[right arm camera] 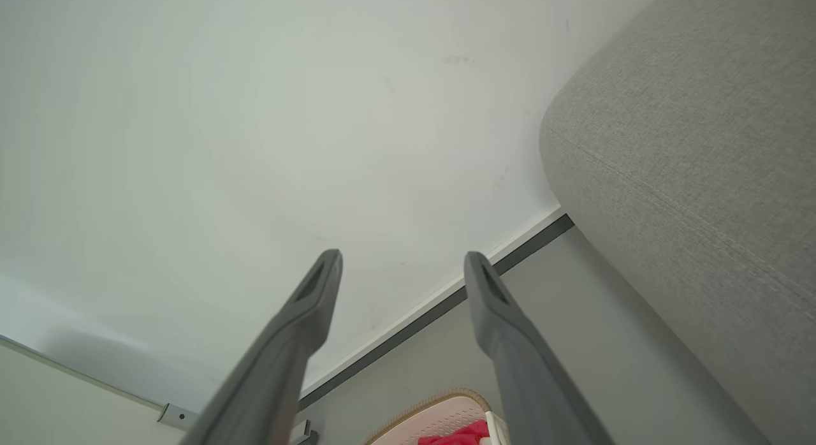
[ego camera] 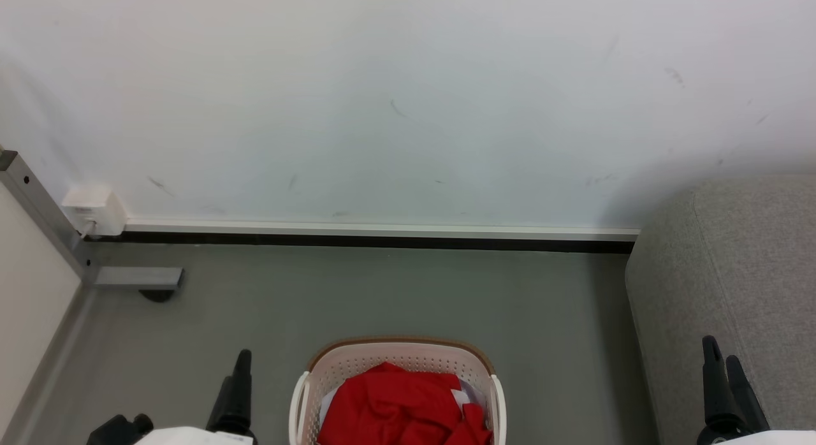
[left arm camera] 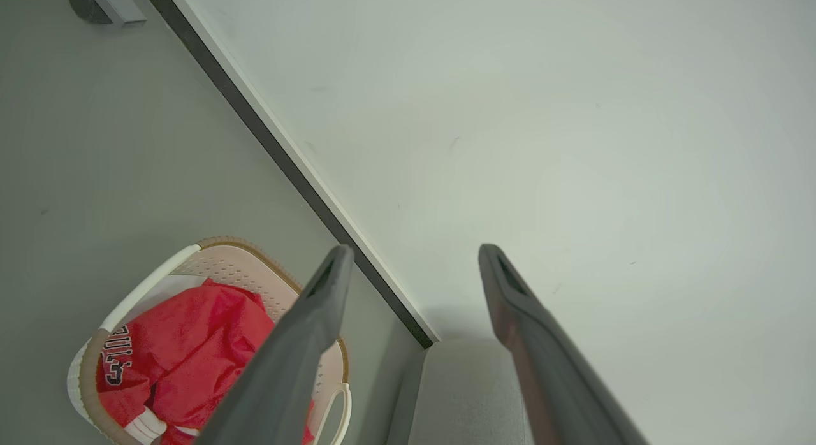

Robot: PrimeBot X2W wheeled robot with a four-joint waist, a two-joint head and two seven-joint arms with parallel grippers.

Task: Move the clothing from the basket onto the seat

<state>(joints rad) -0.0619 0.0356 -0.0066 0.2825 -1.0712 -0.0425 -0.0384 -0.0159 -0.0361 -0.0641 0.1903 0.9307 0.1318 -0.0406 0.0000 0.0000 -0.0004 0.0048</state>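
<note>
Straight ahead, a scuffed white wall meets the grey floor along a white skirting with a dark strip. At the left, a small white box sits on the wall beside a grey metal frame with a foot on the floor. The grey fabric sofa stands at the right, its end against the wall.

The white perforated laundry basket with a brown rim stands on the floor at the lower middle. A strip of floor separates it from the sofa. The red clothing lies heaped inside it, with a bit of pale cloth showing at the heap's right edge.

From the left wrist, black and white lettering and a white striped cuff show on the red fabric. The head view shows neither. The right wrist camera catches just the basket's far rim and a scrap of red, with the sofa's rounded edge and seam close by.

Both arms sit low, pale forearms at the bottom corners of the head view, fingers pointing toward the wall. The left pincer is just left of the basket, spread wide and empty. The right pincer is in front of the sofa, likewise spread and holding nothing.
</note>
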